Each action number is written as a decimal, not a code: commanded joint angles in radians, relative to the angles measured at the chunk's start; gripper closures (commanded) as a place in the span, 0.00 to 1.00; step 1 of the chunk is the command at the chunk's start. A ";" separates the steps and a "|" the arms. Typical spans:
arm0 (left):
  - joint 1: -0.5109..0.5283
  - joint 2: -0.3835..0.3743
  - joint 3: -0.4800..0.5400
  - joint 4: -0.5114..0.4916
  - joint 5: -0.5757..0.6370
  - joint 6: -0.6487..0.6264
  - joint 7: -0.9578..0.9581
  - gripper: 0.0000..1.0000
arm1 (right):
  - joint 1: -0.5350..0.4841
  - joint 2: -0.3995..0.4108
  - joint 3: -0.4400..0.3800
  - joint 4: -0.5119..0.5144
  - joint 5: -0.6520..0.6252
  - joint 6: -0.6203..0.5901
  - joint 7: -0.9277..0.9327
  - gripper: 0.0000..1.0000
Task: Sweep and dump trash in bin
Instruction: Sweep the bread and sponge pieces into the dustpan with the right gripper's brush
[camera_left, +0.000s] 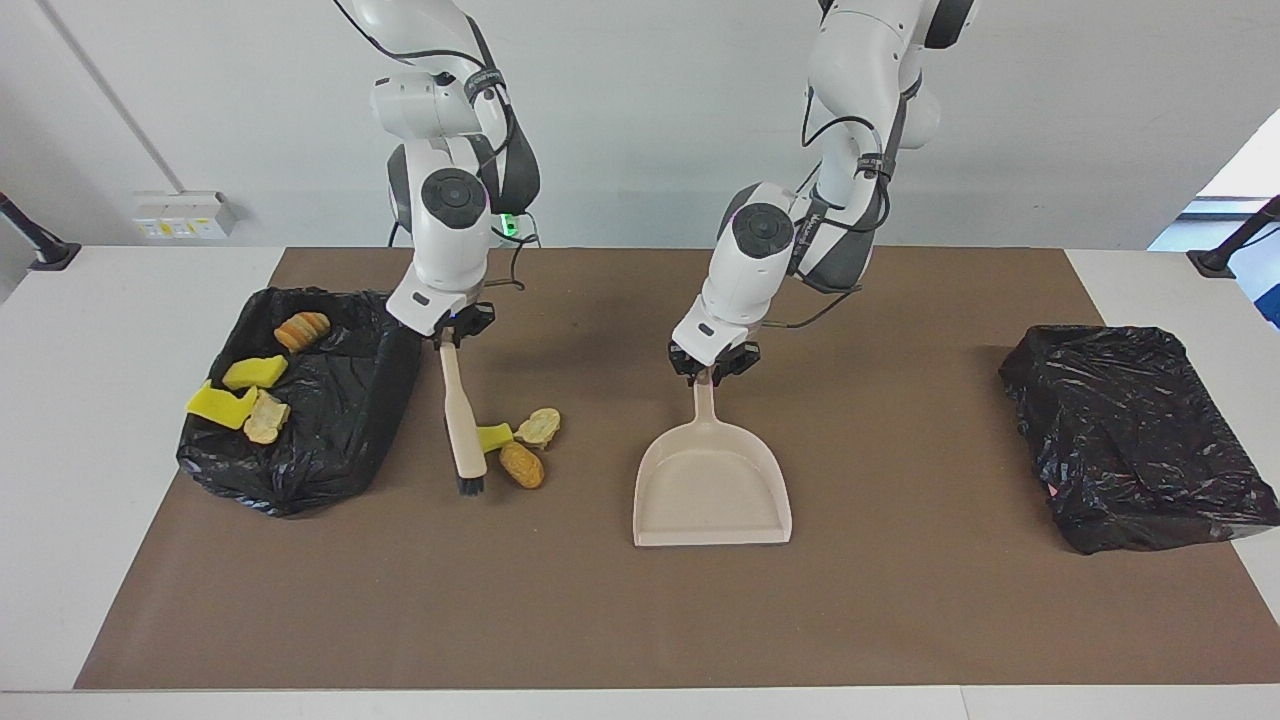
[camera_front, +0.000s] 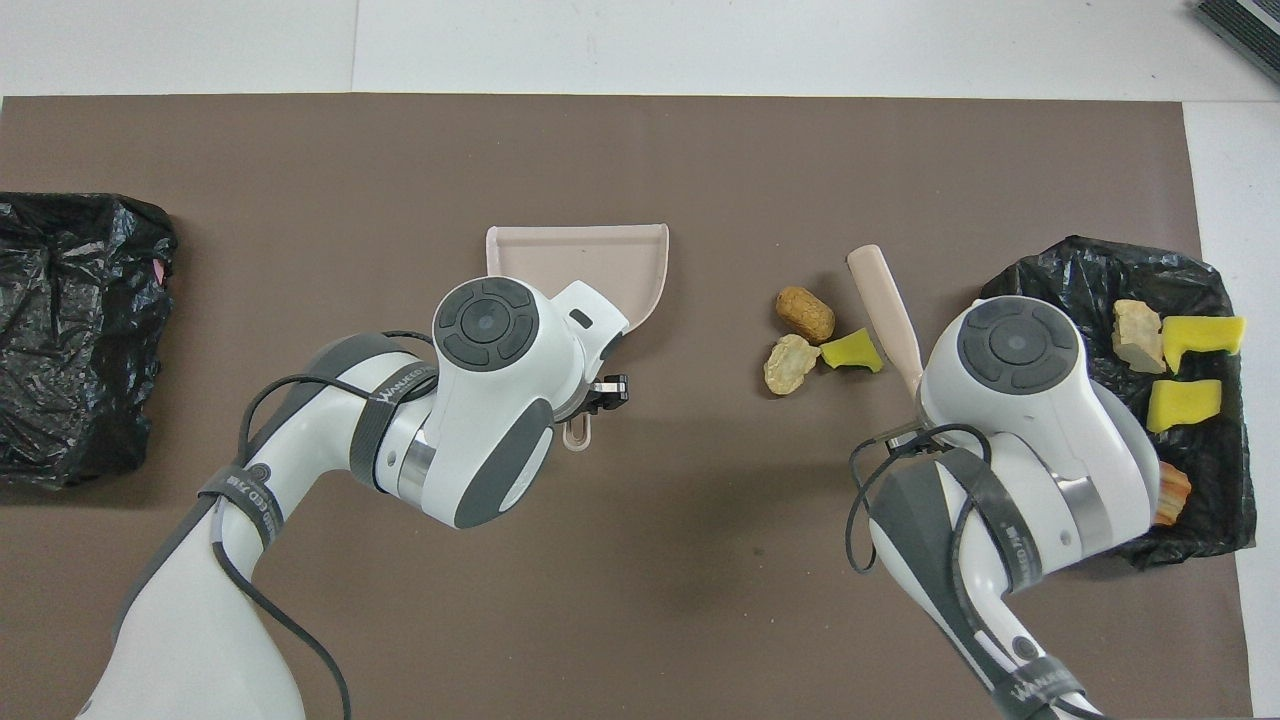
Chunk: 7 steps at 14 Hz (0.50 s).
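We see the right gripper (camera_left: 449, 337) clamping the brush (camera_left: 463, 420) beside three trash scraps (camera_left: 520, 447), the left gripper (camera_left: 712, 368) gripping the dustpan (camera_left: 712, 490).

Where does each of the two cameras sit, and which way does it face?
Facing view: high across the table, looking at the robots; both arms show only their lower parts, right gripper holding the brush, left gripper on the dustpan handle.
Overhead view: above the robots' end, looking steeply down; arms enter from the bottom.
Shared: dustpan, brush, three loose scraps, both black-lined bins.
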 joint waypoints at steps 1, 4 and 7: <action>0.001 -0.033 0.003 -0.039 -0.010 0.009 -0.005 1.00 | -0.022 0.041 0.016 0.016 -0.009 0.023 0.011 1.00; 0.019 -0.033 0.007 -0.016 -0.004 -0.023 0.050 1.00 | -0.011 0.046 0.020 0.013 0.031 0.006 0.011 1.00; 0.073 -0.030 0.010 0.075 0.002 -0.171 0.241 1.00 | 0.029 0.044 0.020 0.010 0.123 -0.020 0.008 1.00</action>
